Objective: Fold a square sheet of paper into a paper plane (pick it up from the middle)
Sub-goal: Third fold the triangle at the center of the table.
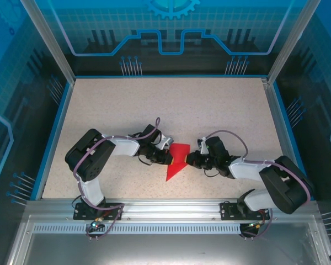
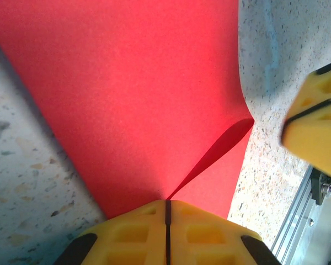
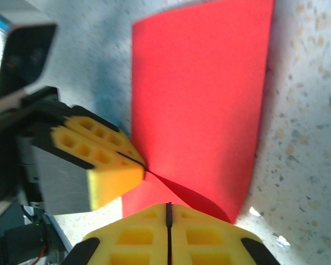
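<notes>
The square sheet of paper [image 1: 177, 157] is bright red and lies near the table's front, folded to a shape with a point toward the near edge. My left gripper [image 1: 169, 158] is shut on its left edge. In the left wrist view a raised fold of the sheet [image 2: 143, 94] runs out of the closed seam of the left gripper [image 2: 167, 201]. My right gripper [image 1: 191, 160] is shut at the sheet's right edge. In the right wrist view the right gripper's [image 3: 168, 205] tips sit over the sheet [image 3: 201, 94], and no paper shows in their seam. The left gripper [image 3: 142, 165] pinches it opposite.
The speckled table [image 1: 171, 105] stretches open behind the arms. A blue rim and dark walls enclose it. A metal rail [image 1: 165, 207] runs along the near edge, just beyond the sheet's point.
</notes>
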